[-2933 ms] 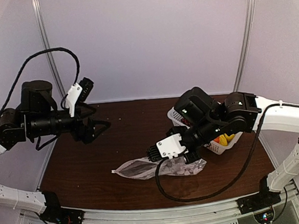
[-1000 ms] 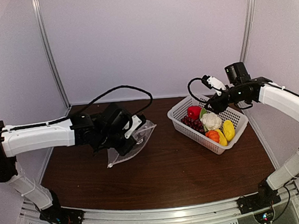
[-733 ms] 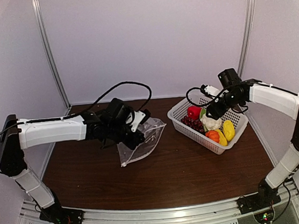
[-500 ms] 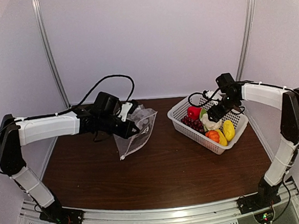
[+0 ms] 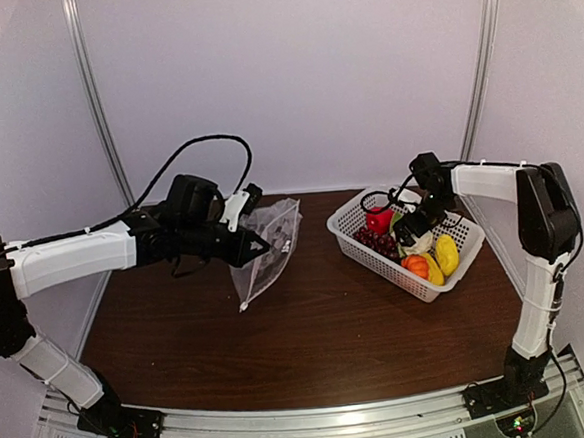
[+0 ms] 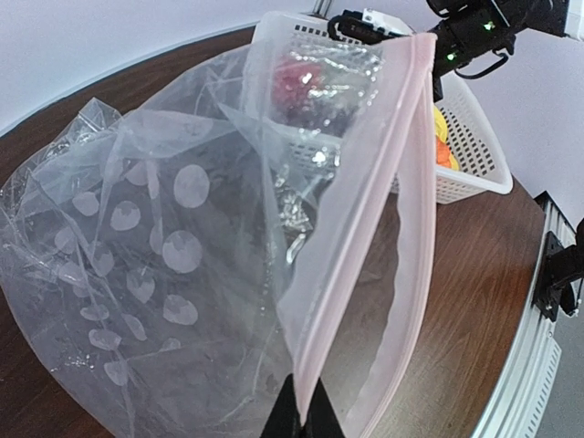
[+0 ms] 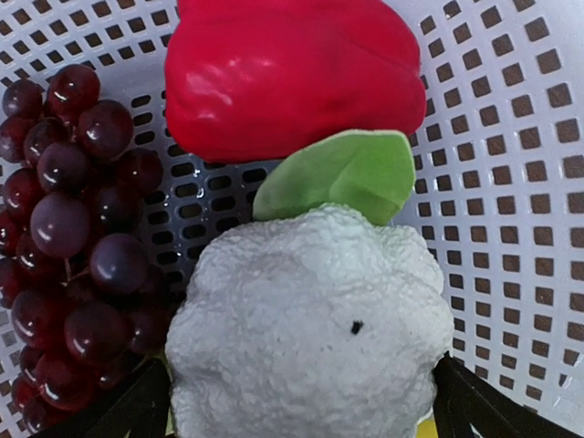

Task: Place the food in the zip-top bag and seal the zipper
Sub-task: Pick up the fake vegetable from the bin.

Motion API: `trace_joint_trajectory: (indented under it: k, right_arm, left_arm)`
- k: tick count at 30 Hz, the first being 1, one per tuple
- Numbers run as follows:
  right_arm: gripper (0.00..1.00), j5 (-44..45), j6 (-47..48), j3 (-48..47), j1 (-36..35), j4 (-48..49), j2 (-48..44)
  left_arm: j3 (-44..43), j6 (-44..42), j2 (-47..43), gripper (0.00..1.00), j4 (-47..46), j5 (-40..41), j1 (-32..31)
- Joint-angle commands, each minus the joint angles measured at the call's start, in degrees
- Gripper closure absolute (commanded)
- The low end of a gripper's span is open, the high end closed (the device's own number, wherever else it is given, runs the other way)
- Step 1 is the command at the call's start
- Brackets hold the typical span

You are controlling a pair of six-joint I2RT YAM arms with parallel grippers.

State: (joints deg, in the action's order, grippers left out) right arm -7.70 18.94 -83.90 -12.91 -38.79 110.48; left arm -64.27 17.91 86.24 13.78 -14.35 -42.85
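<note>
Zip-top bag (image 6: 173, 274), seemingly empty, in left pincer (image 6: 299, 418), food (image 7: 310, 310) in basket (image 7: 511, 137), right pincer (image 5: 411, 229) wide

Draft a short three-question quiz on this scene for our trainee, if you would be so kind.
1. True or false: the left claw is shut on the zip-top bag at its mouth edge.
2. Which item sits directly below the open right claw? A) red pepper B) cauliflower C) grape bunch
3. Fill in: all the food lies in the white mesh ___.
Key: 1 true; 2 B; 3 basket.
</note>
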Motion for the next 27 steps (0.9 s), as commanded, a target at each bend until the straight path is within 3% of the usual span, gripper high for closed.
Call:
trace_joint_trajectory:
  k: [1, 3, 5, 7, 12, 20, 27]
  right_arm:
    - [0.00, 0.69, -1.14, -2.31, 0.57, -0.70, 4.72]
    - [0.04, 0.82, -1.01, -2.23, 0.68, -0.69, 5.54]
    - [0.18, 0.36, -0.74, -1.59, 0.84, -0.28, 4.39]
    - [0.31, -0.30, -0.64, -0.17, 1.02, 0.62, 1.05]
    - [0.47, -1.78, 0.49, 3.92, 1.13, 1.37, -11.26]
    - [0.50, -13.07, 1.06, 7.42, 1.13, -1.35, -27.31]
    - [0.48, -37.05, 3.96, 9.14, -3.93, -5.05, -35.57]
  left_arm:
    - [0.46, -1.19, 0.20, 1.00, -1.81, 0.24, -0.04]
    - [0.40, -1.41, 0.40, 1.00, -1.82, 0.59, -0.04]
    - [0.35, -1.66, 0.45, 1.00, -1.63, 0.84, -0.04]
    - [0.24, -1.87, 0.50, 1.00, -1.65, 0.90, -0.04]
    - [0.12, -2.06, 0.51, 1.00, -1.87, 1.16, 0.09]
    - [-0.05, -1.59, 1.49, 1.00, -2.54, 0.88, 1.01]
    - [0.05, 4.81, 4.28, 1.00, -7.72, -3.05, 1.01]
